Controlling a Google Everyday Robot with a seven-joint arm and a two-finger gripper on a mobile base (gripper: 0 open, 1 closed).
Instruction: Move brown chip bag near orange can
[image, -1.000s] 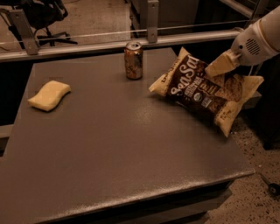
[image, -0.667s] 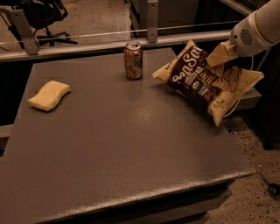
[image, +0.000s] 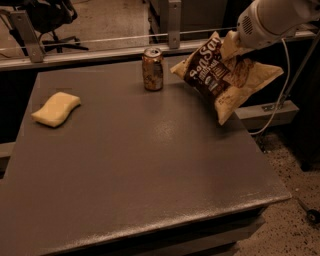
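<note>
Gripper (image: 233, 44) at 1 o'clock of frame, clenched on upper edge of brown chip bag (image: 220, 75). Bag hangs tilted over right rear of table (image: 140, 165), just beside orange can (image: 152, 69) at its 3 o'clock, not touching. Can upright. Yellow sponge (image: 56, 108) at can's 8 o'clock, well apart.

i see a crinkly brown chip bag (image: 223, 76) of glossy plastic film, pinched at its top by the smooth off-white plastic gripper (image: 231, 45) over the far right corner of the dark grey table (image: 150, 165). the small orange can (image: 152, 70) is mottled metal with a shiny silver top. the table looks matt and faintly grainy, the yellow sponge (image: 56, 109) soft and porous.
</note>
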